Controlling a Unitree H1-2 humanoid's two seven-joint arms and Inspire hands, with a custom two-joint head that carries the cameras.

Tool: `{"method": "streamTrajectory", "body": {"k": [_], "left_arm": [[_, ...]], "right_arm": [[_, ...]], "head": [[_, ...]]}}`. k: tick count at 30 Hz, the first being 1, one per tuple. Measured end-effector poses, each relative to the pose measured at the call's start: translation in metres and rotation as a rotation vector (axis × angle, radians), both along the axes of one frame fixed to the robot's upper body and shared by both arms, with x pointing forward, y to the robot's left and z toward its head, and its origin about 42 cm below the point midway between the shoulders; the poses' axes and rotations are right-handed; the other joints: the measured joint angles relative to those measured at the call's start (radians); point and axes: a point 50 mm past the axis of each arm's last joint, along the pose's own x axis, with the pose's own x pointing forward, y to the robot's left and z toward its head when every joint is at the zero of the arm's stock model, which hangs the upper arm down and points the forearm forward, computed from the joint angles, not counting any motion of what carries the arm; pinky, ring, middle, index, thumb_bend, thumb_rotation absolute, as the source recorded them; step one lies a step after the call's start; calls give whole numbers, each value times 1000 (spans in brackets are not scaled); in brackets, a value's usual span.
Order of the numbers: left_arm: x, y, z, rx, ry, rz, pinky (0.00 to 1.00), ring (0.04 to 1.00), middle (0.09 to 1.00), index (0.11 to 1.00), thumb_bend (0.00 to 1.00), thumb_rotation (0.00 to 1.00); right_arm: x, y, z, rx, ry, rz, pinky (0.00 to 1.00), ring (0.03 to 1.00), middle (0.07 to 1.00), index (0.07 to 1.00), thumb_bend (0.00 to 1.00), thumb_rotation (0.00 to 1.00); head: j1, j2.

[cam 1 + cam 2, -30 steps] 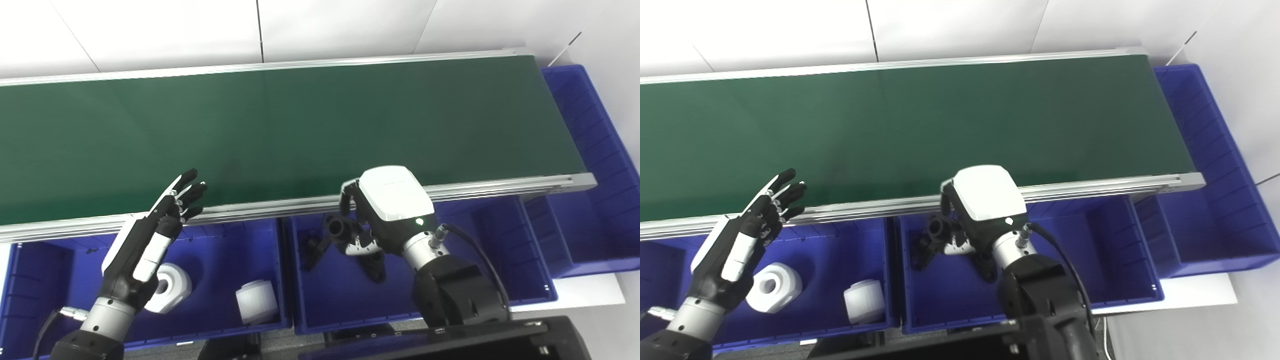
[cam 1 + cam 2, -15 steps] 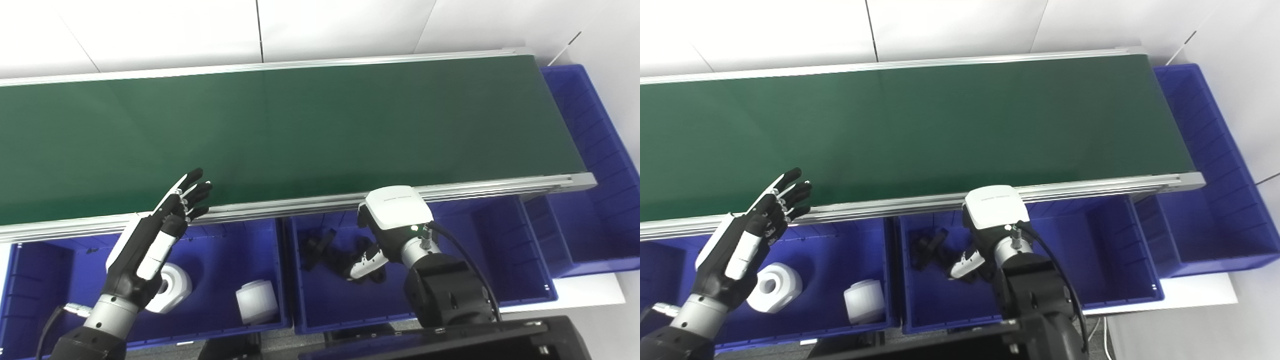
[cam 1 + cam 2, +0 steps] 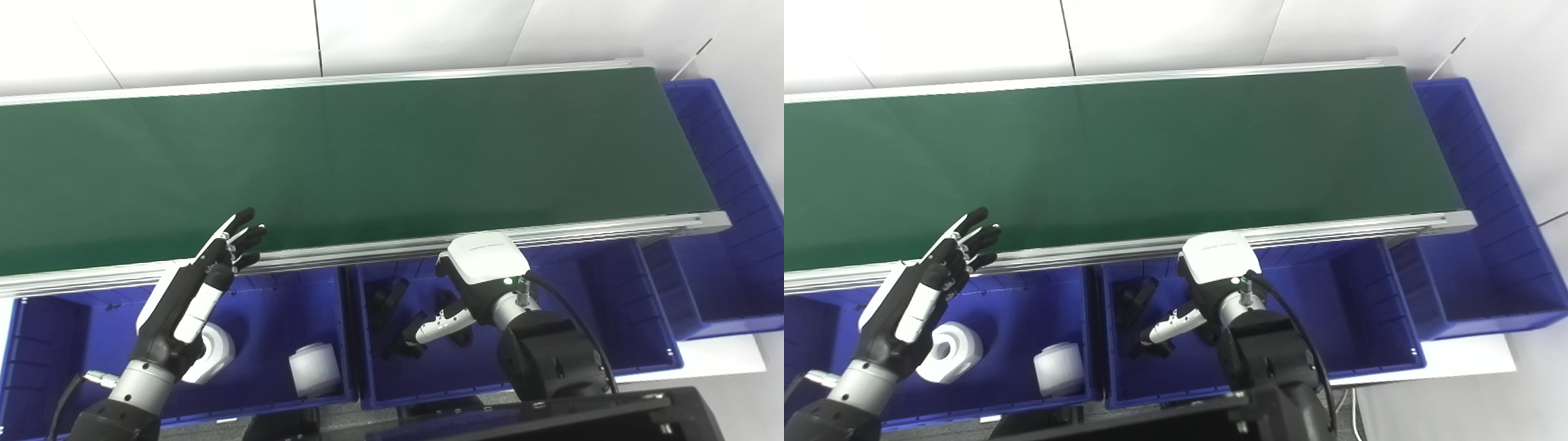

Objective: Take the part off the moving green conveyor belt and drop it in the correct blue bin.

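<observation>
The green conveyor belt (image 3: 367,153) carries no part. My right hand (image 3: 481,275) hangs low over the middle blue bin (image 3: 612,306), open, with its fingers (image 3: 438,323) stretched left and holding nothing. Black parts lie on that bin's floor: one (image 3: 389,297) near the far wall, another (image 3: 405,340) just beyond the fingertips. A third dark piece is partly hidden under the hand. My left hand (image 3: 199,285) is raised and open over the belt's near rail (image 3: 343,252), fingers spread.
The left blue bin (image 3: 275,300) holds two white parts, one (image 3: 314,369) in plain sight and one (image 3: 217,352) half hidden behind my left arm. Another blue bin (image 3: 723,184) stands at the belt's right end. A black body panel (image 3: 551,416) fills the bottom edge.
My right hand dropped from the rail into the middle bin, opened and let go of the black part, which now lies on the bin floor. The left hand drifted slightly right.
</observation>
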Motion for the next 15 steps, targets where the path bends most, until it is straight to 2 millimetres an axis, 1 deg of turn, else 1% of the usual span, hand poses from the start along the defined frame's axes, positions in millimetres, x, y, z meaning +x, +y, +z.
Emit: {"method": "streamTrajectory", "body": {"k": [1,2,3,4,5,6,7,9,10,12,14,15], "left_arm": [[-1,-1,-1,10,1,4,833,894,871,921,710,931],[-2,-2,-2,18,2,11,822,889,868,919,708,938],[-3,-4,-2,30,1,22,818,889,868,920,701,947],[-4,-6,-3,30,3,28,817,889,868,920,699,950],[-6,-9,-4,34,6,30,840,906,879,930,678,954],[-7,-11,-5,31,10,26,850,913,881,933,664,955],[-9,-13,-6,29,16,19,851,913,881,934,662,955],[-13,-15,-7,27,27,16,855,915,882,932,658,952],[-14,-16,-8,39,28,12,853,913,882,928,671,949],[-15,-17,-10,43,36,11,856,914,888,927,681,945],[-17,-19,-15,54,51,9,867,921,896,935,683,946],[-18,-21,-16,55,56,4,867,922,897,935,683,946]], "right_arm": [[-2,1,4,52,-13,5,524,646,716,703,933,795],[-6,4,7,118,-26,8,514,633,700,697,906,807],[-9,7,10,193,-46,7,503,618,681,692,880,818],[-11,10,13,256,-56,3,500,612,675,691,871,822],[-16,15,17,344,-66,-13,490,601,667,690,814,829],[-19,18,20,417,-74,-31,492,601,670,694,768,831],[-23,22,23,488,-84,-46,493,601,672,695,761,831],[-29,24,27,619,-98,-80,503,610,686,705,735,838],[-31,22,25,678,-101,-115,518,623,696,708,711,824],[-35,18,14,788,-85,-170,531,639,703,717,678,834],[-38,16,-3,889,-53,-227,544,653,713,734,647,838],[-41,15,-14,950,-31,-265,545,654,714,735,646,838]], "head": [[0,0],[15,-3],[51,-11],[60,-14],[95,-23],[95,-23],[95,-23],[173,-41],[174,-41],[242,-63],[278,-74],[278,-74]]}}
